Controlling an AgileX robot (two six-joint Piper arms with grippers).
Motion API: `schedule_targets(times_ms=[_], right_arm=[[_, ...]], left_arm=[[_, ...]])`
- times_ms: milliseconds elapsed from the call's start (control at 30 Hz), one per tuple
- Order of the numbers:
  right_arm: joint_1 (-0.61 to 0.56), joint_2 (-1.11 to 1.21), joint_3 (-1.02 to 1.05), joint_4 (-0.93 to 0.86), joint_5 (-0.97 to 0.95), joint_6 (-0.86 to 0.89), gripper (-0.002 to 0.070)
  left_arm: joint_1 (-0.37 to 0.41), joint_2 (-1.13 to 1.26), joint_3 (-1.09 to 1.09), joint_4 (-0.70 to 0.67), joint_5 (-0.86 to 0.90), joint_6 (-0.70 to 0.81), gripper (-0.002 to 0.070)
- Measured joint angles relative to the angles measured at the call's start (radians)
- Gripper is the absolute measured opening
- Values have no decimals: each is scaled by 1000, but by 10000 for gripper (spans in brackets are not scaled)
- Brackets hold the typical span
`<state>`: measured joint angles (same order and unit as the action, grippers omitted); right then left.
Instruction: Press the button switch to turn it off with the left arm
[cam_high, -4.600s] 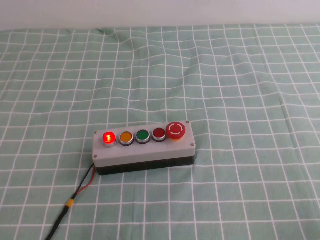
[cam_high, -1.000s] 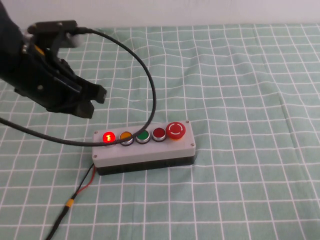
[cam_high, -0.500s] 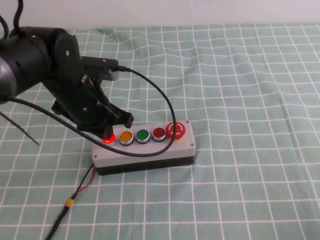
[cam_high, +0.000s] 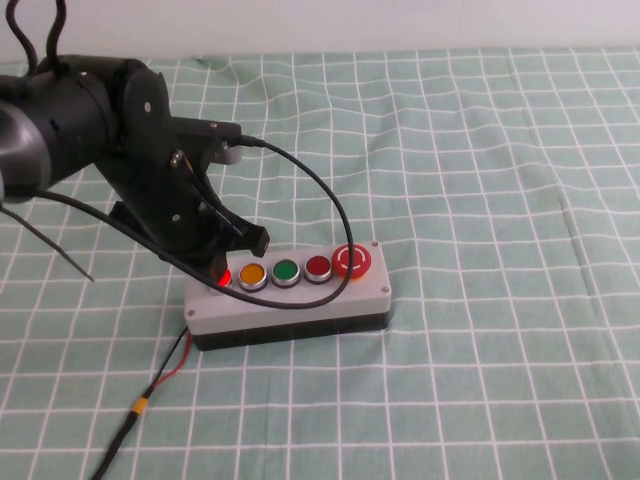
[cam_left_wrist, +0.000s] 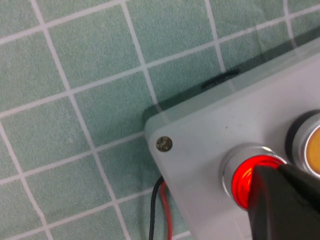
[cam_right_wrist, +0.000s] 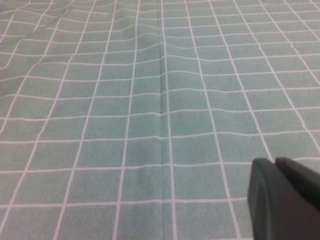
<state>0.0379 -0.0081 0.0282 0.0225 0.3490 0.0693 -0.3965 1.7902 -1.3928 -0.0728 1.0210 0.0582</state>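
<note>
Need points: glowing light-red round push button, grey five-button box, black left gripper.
Glowing light-red round push button (cam_left_wrist: 243, 181): left wrist view, lit lens beside the fingertip.
Grey five-button box (cam_high: 300, 305): high view, bare front edge of its lid.
Black left gripper (cam_high: 222, 262): high view, tip over the lit button.
Right gripper (cam_right_wrist: 286, 200): right wrist view, dark fingers.

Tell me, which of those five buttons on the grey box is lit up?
The glowing red button at the box's left end, right under the left gripper. The yellow, green, dark red and big red button are unlit. The right gripper hangs over bare cloth.
</note>
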Motion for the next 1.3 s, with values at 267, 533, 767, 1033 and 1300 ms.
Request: schedule_targets(times_ms=[267, 533, 767, 1033, 1300], right_arm=[[0, 0, 0, 0, 0, 0, -17], [0, 0, 0, 0, 0, 0, -17], [0, 0, 0, 0, 0, 0, -17], [0, 0, 0, 0, 0, 0, -17], [0, 0, 0, 0, 0, 0, -17]], left_arm=[[0, -62, 11, 2, -30, -7, -2], [0, -444, 15, 16, -78, -17, -2], [0, -741, 35, 73, -7, -49, -2], [0, -1081, 269, 80, -6, -80, -2], [0, -1343, 454, 80, 27, -104, -2]])
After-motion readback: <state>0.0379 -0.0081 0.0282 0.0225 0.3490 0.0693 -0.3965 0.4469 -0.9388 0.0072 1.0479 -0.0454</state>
